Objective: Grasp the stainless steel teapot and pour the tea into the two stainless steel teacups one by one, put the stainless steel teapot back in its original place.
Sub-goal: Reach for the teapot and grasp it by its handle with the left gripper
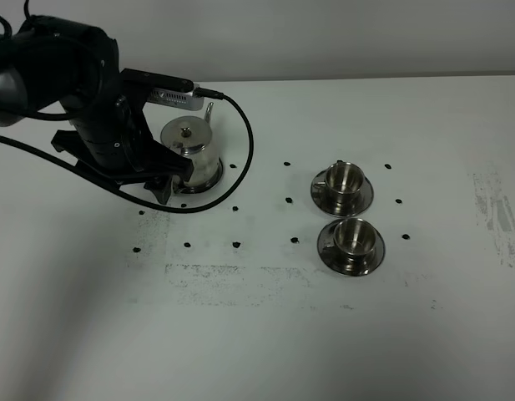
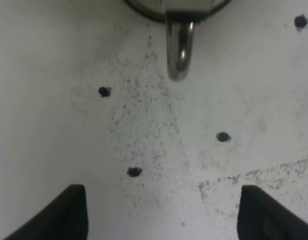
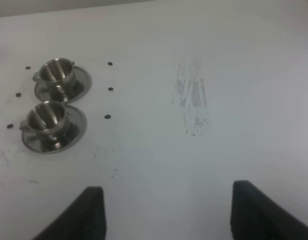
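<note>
Just short of the stainless steel teapot (image 1: 190, 149), the left claw (image 2: 162, 202), spread wide apart, should straddle its loop handle (image 2: 179, 50) squarely before closing.

Shiny silver teapot (image 1: 190, 149) and teacups (image 1: 342, 181) — white table (image 1: 257, 351) dotted black, smudged grey — black fingers (image 2: 64, 215).

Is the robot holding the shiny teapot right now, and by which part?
Nothing is held. The open left gripper sits short of the loop handle of the shiny stainless steel teapot; the right gripper is open and empty too.
</note>
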Controlling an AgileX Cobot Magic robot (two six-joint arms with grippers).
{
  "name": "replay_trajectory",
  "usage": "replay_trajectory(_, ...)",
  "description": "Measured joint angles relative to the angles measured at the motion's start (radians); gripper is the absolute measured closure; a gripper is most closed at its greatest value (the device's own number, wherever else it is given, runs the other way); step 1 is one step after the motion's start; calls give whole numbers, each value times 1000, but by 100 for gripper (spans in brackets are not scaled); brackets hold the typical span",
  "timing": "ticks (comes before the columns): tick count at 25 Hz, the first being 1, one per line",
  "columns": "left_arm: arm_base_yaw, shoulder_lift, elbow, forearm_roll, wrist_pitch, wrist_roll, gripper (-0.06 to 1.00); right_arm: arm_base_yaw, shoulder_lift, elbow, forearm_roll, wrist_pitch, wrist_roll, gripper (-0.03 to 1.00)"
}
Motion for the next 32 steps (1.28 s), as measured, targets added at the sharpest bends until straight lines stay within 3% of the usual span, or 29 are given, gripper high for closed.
replay_trajectory(6, 0, 105, -119, 1, 76, 75, 33, 0, 0, 0, 0, 0, 0, 45)
replay_trajectory(17, -20, 224, -181, 2, 28, 40, 33, 0, 0, 0, 0, 0, 0, 45)
replay_trajectory(32, -20, 237, -262, 17, 27, 4, 36, 0, 0, 0, 0, 0, 0, 45)
